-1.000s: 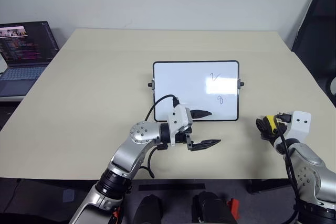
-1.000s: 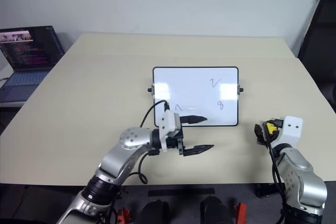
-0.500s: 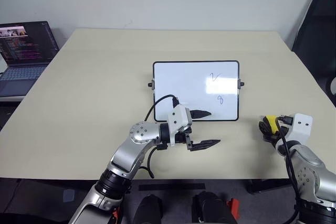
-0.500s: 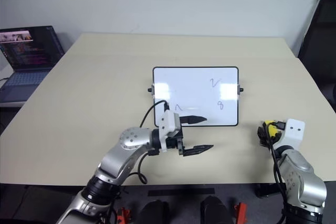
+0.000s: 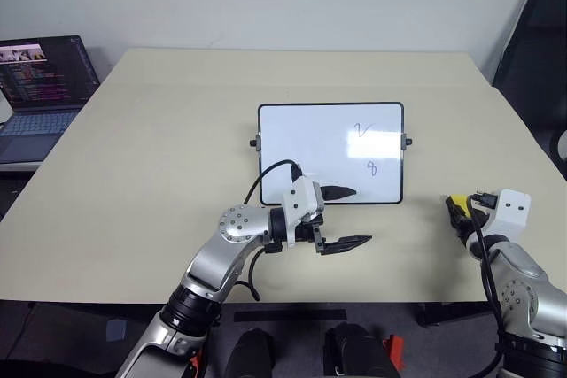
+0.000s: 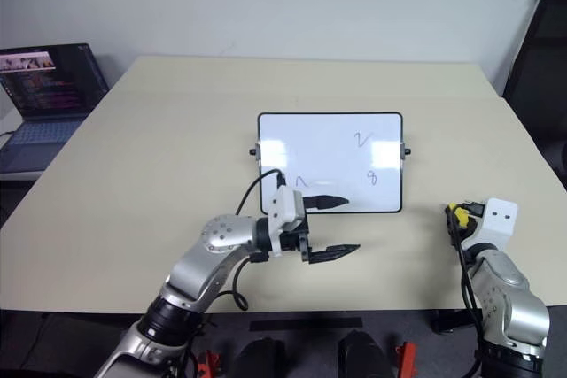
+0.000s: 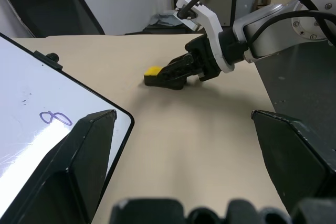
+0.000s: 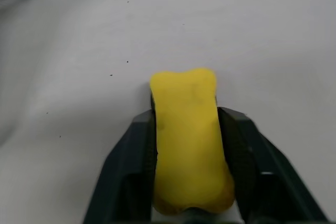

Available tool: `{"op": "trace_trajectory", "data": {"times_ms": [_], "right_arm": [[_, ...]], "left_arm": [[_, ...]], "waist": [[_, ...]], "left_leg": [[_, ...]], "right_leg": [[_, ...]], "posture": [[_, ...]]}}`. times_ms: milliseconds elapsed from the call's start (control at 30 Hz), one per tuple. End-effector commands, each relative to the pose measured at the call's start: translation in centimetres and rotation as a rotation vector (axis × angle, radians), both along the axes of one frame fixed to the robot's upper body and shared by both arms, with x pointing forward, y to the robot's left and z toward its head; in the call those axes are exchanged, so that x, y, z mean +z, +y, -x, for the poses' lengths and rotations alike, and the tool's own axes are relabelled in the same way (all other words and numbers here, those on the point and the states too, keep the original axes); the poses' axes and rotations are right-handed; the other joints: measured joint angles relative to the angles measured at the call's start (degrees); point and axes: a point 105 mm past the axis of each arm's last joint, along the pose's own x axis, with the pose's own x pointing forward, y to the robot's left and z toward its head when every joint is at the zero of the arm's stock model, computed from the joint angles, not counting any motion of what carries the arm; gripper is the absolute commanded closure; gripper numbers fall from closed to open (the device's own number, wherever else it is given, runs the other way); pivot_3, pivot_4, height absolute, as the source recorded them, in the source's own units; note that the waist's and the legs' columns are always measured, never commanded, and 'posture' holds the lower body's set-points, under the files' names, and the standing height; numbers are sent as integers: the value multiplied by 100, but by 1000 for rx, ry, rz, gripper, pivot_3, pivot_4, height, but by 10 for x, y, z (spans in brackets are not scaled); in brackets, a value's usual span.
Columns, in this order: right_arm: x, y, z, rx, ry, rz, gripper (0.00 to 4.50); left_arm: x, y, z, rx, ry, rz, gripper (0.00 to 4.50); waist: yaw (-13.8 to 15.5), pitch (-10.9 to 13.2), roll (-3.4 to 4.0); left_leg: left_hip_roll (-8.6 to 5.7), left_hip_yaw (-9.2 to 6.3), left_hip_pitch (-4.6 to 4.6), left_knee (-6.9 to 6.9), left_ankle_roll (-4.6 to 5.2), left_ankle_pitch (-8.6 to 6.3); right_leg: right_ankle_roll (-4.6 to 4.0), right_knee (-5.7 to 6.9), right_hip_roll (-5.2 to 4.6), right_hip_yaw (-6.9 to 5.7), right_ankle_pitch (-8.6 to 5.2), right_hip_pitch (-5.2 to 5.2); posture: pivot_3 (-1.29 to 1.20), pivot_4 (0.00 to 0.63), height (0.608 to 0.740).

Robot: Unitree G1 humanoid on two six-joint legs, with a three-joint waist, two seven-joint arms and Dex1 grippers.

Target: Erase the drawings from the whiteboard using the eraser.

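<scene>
Beige table (image 5: 159,157), right gripper (image 8: 190,145) clamped on eraser (image 8: 190,145), long axis along its fingers.

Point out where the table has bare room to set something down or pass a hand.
Bare: the table between whiteboard and laptop, and the far strip beyond the board. Crowded: the near edge, with the left tool open over the board's near rim and the right tool shut on the eraser.

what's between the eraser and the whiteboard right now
Only bare table: in the left eye view nothing lies between the eraser, clamped in the right tool, and the whiteboard.
</scene>
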Motion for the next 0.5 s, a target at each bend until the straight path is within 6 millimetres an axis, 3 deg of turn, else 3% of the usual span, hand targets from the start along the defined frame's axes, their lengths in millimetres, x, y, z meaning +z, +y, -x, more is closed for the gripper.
{"op": "trace_trajectory", "data": {"times_ms": [33, 233, 500], "right_arm": [[14, -7, -2, -21, -58, 7, 3424], [22, -7, -5, -13, -85, 53, 3425], [59, 35, -13, 175, -293, 228, 3425]], "left_arm": [[14, 0, 2, -4, -50, 25, 0], [14, 3, -6, 44, -70, 15, 0], [28, 30, -62, 442, -164, 84, 0]], "waist": [[0, 0, 0], [0, 1, 1], [-4, 2, 2]], "left_leg": [[0, 0, 0, 0, 0, 0], [0, 0, 0, 0, 0, 0], [0, -2, 1, 0, 0, 0]], "right_leg": [[0, 0, 0, 0, 0, 0], [0, 0, 0, 0, 0, 0], [1, 1, 1, -1, 1, 0]], "posture": [[0, 150, 740], [0, 150, 740], [0, 150, 740]]}}
